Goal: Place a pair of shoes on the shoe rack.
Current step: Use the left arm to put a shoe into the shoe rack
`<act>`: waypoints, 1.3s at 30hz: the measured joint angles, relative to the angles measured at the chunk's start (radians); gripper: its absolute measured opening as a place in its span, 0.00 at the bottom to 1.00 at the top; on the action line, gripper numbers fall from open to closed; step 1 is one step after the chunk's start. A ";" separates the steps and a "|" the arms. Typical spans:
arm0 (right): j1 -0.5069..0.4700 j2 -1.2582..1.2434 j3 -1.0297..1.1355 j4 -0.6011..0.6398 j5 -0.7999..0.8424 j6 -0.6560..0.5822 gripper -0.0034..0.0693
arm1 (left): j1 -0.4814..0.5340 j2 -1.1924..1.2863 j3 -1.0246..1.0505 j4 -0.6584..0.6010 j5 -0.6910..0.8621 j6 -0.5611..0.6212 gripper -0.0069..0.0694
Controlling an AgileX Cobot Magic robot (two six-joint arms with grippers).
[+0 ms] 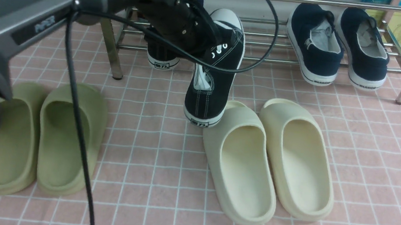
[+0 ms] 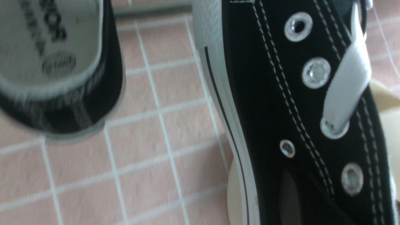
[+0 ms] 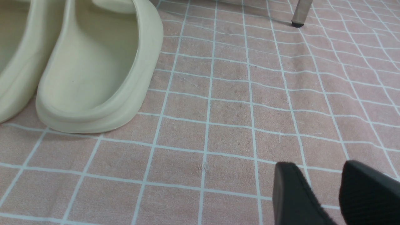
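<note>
My left gripper [image 1: 211,48] is shut on one black sneaker [image 1: 212,87] at its laced side. The sneaker hangs steeply tilted, white toe cap up by the shoe rack [image 1: 258,59], heel down next to the toe of a cream slide. It fills the right half of the left wrist view [image 2: 268,103], where my jaws are hidden. The other black sneaker [image 1: 161,56] sits on the rack's lower left, heel towards me, and also shows in the left wrist view [image 2: 62,103]. My right gripper [image 3: 325,187] is open and empty, low over the pink cloth, and out of the front view.
Two navy slip-ons [image 1: 316,42] fill the rack's right half. Olive slides [image 1: 37,136] lie front left and cream slides [image 1: 266,156] front centre, both showing in the right wrist view [image 3: 93,68]. A rack leg [image 3: 299,12] stands beyond my right gripper.
</note>
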 joint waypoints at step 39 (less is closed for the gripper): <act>0.000 0.000 0.000 0.000 0.000 0.000 0.38 | 0.038 0.261 -0.277 0.383 -0.273 -0.264 0.59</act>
